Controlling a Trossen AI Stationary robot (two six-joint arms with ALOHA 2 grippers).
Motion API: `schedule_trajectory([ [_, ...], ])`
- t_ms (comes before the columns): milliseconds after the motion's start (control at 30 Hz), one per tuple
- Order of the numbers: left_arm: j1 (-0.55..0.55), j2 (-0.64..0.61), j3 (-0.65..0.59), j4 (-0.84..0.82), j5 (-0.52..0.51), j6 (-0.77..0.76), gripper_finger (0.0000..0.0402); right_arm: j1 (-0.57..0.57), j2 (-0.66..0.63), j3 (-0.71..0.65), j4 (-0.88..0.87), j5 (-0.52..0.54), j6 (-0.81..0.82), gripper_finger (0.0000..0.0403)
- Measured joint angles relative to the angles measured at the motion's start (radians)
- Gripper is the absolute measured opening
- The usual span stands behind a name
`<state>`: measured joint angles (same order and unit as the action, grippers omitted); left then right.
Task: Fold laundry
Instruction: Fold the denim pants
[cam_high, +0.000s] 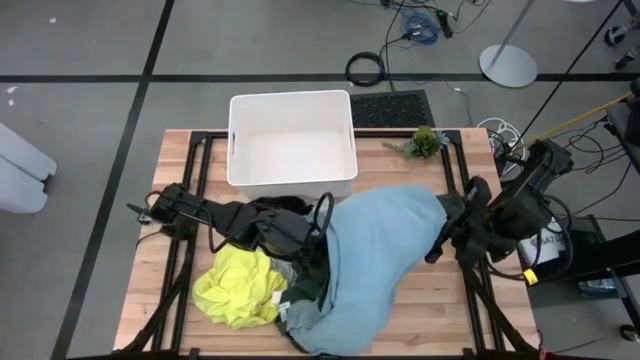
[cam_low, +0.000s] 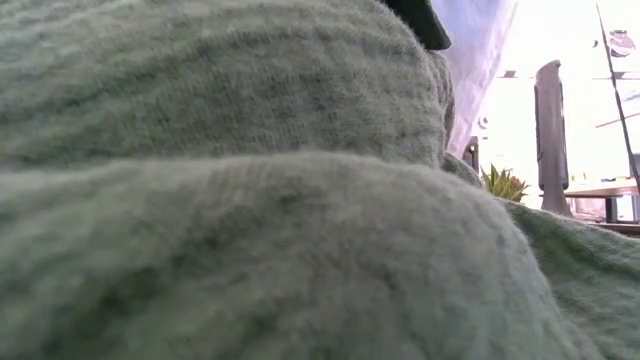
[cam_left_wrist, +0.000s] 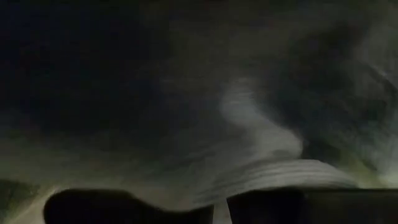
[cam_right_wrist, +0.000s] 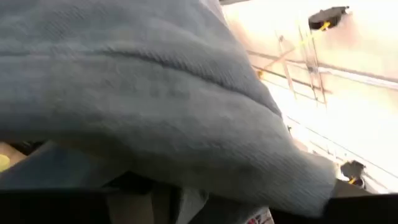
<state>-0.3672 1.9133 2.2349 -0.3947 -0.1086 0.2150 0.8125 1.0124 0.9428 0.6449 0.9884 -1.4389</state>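
High view: light blue garment draped over the table's middle, its right edge at the right gripper; yellow garment and dark green garment bunched beside it, the black garment near the left gripper; white bin behind. Low view: green knit fills the picture. Left wrist view: fingers pressed together, buried in dim cloth; a hold cannot be confirmed. Right wrist view: blue fabric drawn across the fingers, not yet pinched. Handling: soft, light, limp; best taken at hems or corners.
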Motion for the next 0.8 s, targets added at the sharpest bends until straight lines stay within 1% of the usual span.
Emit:
schedule_trajectory([
  [167, 0.016, 0.000, 0.000, -0.024, 0.007, -0.032, 0.0031, 0.001, 0.003, 0.000, 0.031, 0.006, -0.054, 0.0186],
  [267, 0.034, 0.000, 0.000, -0.076, -0.007, -0.052, 0.0031, 0.001, 0.004, -0.001, 0.129, 0.006, -0.144, 0.0177],
  [400, 0.054, 0.001, -0.001, -0.140, -0.062, -0.052, 0.0041, 0.009, 0.003, -0.001, 0.281, 0.000, -0.229, 0.0166],
  [533, 0.065, 0.001, -0.001, -0.178, -0.143, -0.052, 0.0080, 0.009, 0.002, -0.001, 0.310, -0.001, -0.242, 0.0159],
  [633, 0.081, 0.001, -0.001, -0.224, -0.235, -0.058, 0.0125, 0.009, 0.003, -0.001, 0.319, 0.000, -0.259, 0.0154],
  [700, 0.093, -0.006, -0.001, -0.270, -0.293, -0.097, 0.0153, 0.009, 0.003, -0.001, 0.333, 0.000, -0.274, 0.0153],
  [800, 0.108, -0.036, -0.002, -0.347, -0.293, -0.160, 0.0183, 0.008, 0.003, -0.001, 0.369, 0.005, -0.296, 0.0152],
])
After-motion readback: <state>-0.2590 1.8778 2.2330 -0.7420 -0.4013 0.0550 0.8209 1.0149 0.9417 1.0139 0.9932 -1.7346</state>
